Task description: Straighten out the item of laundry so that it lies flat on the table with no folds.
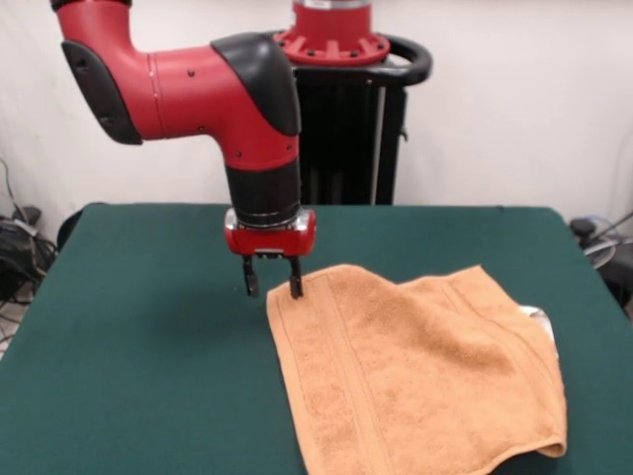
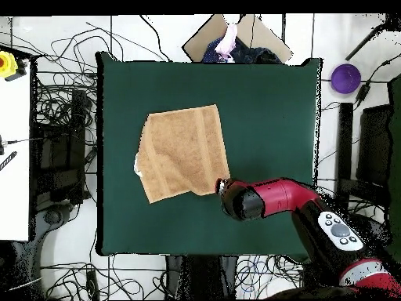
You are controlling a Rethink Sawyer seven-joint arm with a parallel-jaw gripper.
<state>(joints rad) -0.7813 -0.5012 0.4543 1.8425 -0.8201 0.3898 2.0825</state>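
Observation:
The orange-tan towel [image 1: 415, 376] lies on the dark green table [image 1: 138, 336], toward the front right in the front view. Its right part is doubled over in a fold, and a small white tag [image 1: 534, 314] shows at that edge. My gripper [image 1: 273, 284] hangs straight down just above the table at the towel's far left corner. Its fingers are apart and hold nothing; one fingertip [image 1: 296, 288] is at the corner's edge. In the overhead view the towel [image 2: 184, 153] lies left of centre on the table [image 2: 266, 102], and my arm's wrist [image 2: 235, 196] hides the gripper.
The black pedestal [image 1: 346, 129] stands behind the table's far edge. Cables lie on the floor all round the table [image 2: 55, 149]. A purple round object [image 2: 345, 77] and a white side table [image 2: 14, 149] stand off the table.

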